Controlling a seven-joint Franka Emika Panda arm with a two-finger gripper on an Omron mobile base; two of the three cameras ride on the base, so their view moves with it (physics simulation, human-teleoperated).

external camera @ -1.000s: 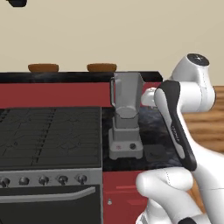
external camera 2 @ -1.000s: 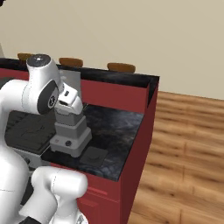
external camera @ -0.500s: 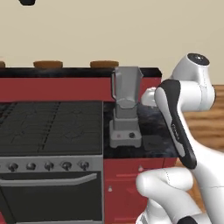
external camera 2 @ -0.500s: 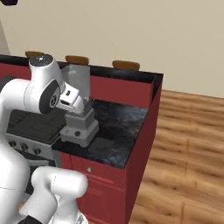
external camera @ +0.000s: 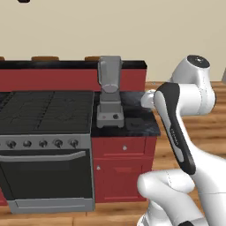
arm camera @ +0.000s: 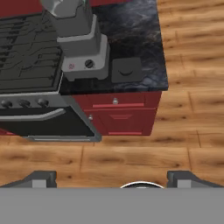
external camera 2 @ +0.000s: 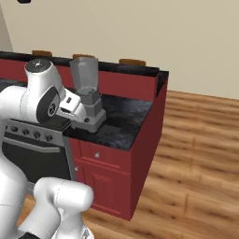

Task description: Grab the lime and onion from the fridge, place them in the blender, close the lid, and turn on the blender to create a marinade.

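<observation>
Pincer wide open and empty, above wood floor, blender and lid on counter.

Arm showing glossy white rounded shells, bulbous at the joints. Dark charcoal band running along one link, dark disc capping the top joint. Two small dark grey finger tips, blocky and squared, standing wide apart.
</observation>
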